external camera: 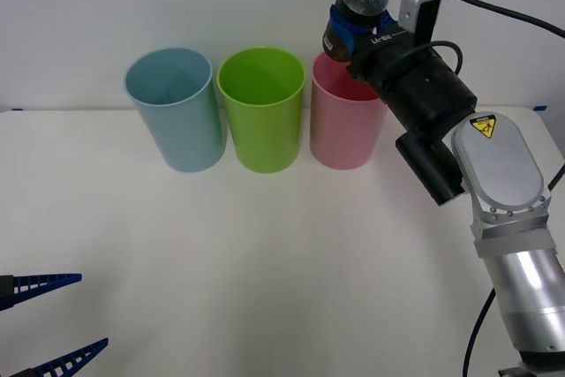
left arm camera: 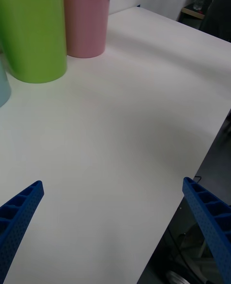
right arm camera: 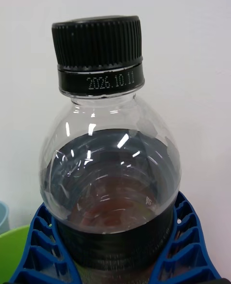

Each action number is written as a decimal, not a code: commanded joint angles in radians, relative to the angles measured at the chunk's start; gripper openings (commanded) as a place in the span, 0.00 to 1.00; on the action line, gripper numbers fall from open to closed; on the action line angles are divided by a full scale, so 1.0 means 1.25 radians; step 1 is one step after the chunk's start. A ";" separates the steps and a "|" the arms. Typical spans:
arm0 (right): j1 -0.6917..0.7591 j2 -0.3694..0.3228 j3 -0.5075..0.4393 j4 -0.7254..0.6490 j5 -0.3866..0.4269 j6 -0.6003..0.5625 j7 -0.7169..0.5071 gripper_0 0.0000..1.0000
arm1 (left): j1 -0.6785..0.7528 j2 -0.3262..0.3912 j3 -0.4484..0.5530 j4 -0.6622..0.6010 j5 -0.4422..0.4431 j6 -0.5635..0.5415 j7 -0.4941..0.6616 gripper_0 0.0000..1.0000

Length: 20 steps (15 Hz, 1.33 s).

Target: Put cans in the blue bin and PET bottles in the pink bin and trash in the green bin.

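Note:
Three cup-shaped bins stand in a row at the back of the table: the blue bin (external camera: 174,109), the green bin (external camera: 261,109) and the pink bin (external camera: 345,123). My right gripper (external camera: 353,33) is shut on the PET bottle (external camera: 360,2), a clear bottle with a black cap and dark band, held upright just above the pink bin's rim. The right wrist view shows the bottle (right arm camera: 108,168) close up between blue ribbed fingers (right arm camera: 41,250). My left gripper (external camera: 53,324) stands open at the table's near left, holding nothing, with its fingers (left arm camera: 19,216) wide apart.
The white table (external camera: 265,262) stretches in front of the bins. In the left wrist view the green bin (left arm camera: 33,24) and pink bin (left arm camera: 86,14) stand ahead, and the table edge (left arm camera: 192,168) drops off at one side.

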 commanded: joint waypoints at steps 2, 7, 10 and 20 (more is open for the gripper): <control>-0.043 0.000 -0.011 0.078 0.017 0.025 0.003 0.00 | 0.000 0.000 0.000 0.000 0.000 0.000 0.000 1.00; -0.047 -0.009 -0.009 0.102 0.032 0.026 0.003 0.00 | 0.000 0.000 0.000 0.000 0.000 0.000 0.000 1.00; -0.039 -0.022 0.003 0.100 0.030 0.025 0.003 0.00 | 0.000 0.000 0.000 0.000 0.000 0.000 0.000 1.00; 0.017 -0.048 0.022 0.046 0.014 0.020 -0.002 0.00 | 0.000 0.000 0.000 0.000 0.000 0.000 0.000 1.00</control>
